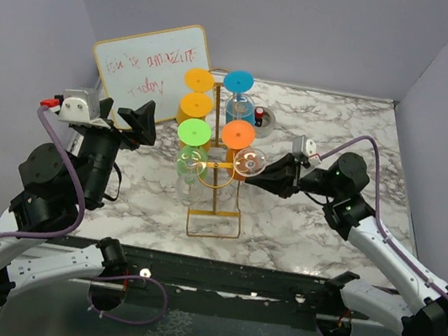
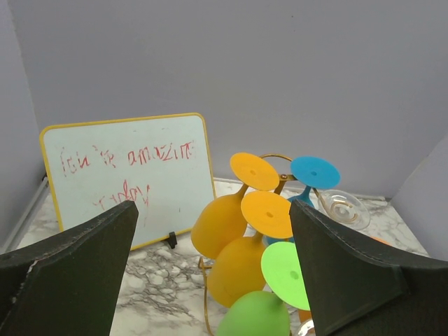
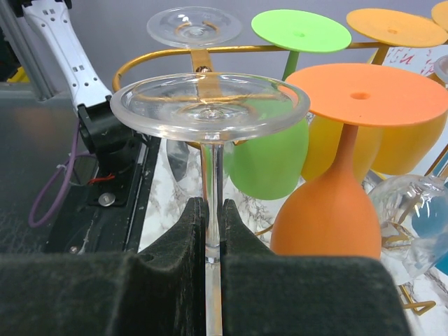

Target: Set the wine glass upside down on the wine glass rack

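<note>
**Top view.** A tall gold wire wine glass rack [image 1: 214,218] stands mid-table on the white-and-grey marble tabletop [image 1: 307,232], its rectangular base toward the near edge. Coloured glasses hang on it foot up:
- two yellow-orange glasses [image 1: 199,80] on the far left
- a blue glass [image 1: 239,82] on the far right
- a lime-green glass [image 1: 194,133] on the near left
- an orange glass [image 1: 238,134] on the near right

The right gripper [image 1: 278,175] reaches in from the right. A clear wine glass [image 1: 250,163] sits at its tip, foot up, at the rack's right side, just beside the orange glass. The left gripper [image 1: 139,120] is left of the rack and well apart from it. A yellow-framed whiteboard with red scribble [image 1: 150,67] leans at the far left.

**Left wrist view.** Both black fingers [image 2: 70,273] stand wide apart with nothing between them. Beyond them are the whiteboard [image 2: 129,178] and the hanging glasses, with the yellow-orange ones [image 2: 220,224] nearest the board.

**Right wrist view.** The black fingers [image 3: 171,245] are pressed together on the thin stem of the clear wine glass [image 3: 210,105], a little below its round foot. The foot is up and level, and the bowl is hidden under the fingers. A gold arm of the rack [image 3: 154,57] runs behind the foot. Whether the stem sits in a loop cannot be told. A second clear glass foot [image 3: 194,26] rests farther along that arm. The orange glass [image 3: 325,217] hangs just to the right.
</note>
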Action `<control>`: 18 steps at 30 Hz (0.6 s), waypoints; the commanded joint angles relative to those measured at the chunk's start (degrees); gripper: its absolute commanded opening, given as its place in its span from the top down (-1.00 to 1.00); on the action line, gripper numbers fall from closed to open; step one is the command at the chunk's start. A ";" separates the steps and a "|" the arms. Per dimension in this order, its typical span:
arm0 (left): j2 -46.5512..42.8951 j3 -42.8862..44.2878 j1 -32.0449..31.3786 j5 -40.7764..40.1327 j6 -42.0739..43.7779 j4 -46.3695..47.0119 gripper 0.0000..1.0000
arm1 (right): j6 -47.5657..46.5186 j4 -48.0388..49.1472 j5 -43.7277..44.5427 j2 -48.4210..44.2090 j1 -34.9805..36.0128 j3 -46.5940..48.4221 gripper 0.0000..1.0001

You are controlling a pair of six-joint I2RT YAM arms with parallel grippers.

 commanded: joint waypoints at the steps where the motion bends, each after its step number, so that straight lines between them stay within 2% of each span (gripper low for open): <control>1: 0.29 -0.16 -0.21 0.13 0.34 -0.67 -0.81 | -0.57 -0.77 -1.11 0.64 0.66 0.92 0.92; 12: 0.34 -0.18 -0.21 -0.23 0.33 -1.43 -0.82 | -4.27 -3.00 -0.92 4.88 1.28 3.03 0.69; 15: 0.84 0.81 -0.21 -0.23 -1.31 -2.89 -0.87 | -4.03 -2.89 -1.12 5.43 1.41 3.09 0.48; 18: 1.63 2.07 -0.21 0.55 -1.44 -4.92 -0.90 | -2.79 -2.95 0.15 5.18 1.37 2.74 0.10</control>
